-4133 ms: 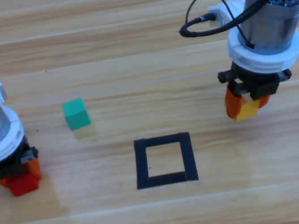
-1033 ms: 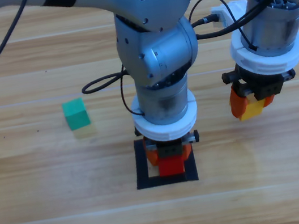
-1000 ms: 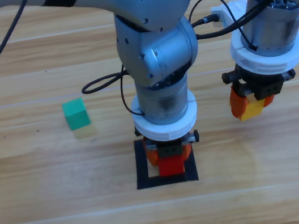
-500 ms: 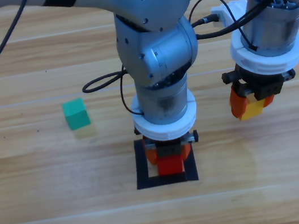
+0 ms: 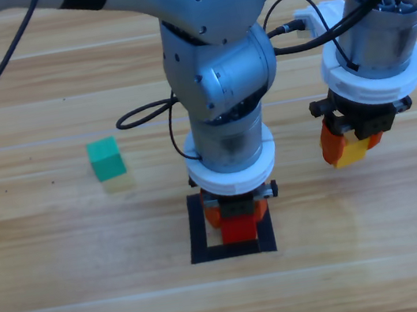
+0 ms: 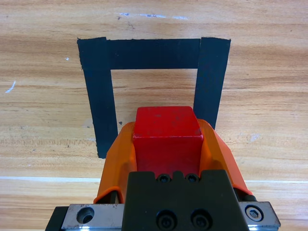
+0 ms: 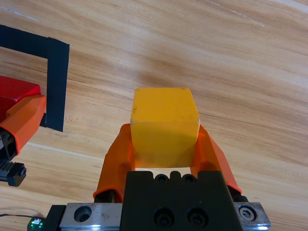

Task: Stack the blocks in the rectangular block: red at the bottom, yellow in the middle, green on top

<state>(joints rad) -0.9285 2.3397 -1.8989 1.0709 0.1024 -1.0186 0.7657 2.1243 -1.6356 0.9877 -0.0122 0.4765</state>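
Covering the far side of the rectangular block (image 5: 199, 233) in the high view, the left arm leaves only the tape outline's side strips and near edge showing. Its left hand (image 5: 237, 219) is pressed on the red cube (image 5: 238, 229), pinching it over the outline's hollow middle; whether the cube rests on the worktop (image 5: 74, 307) cannot be told. To the right, well apart from the tape, the right hand (image 5: 349, 150) pinches the yellow cube (image 5: 354, 151) between its jaws. Sitting alone at far left is the green cube (image 5: 105, 158), touching neither hand.
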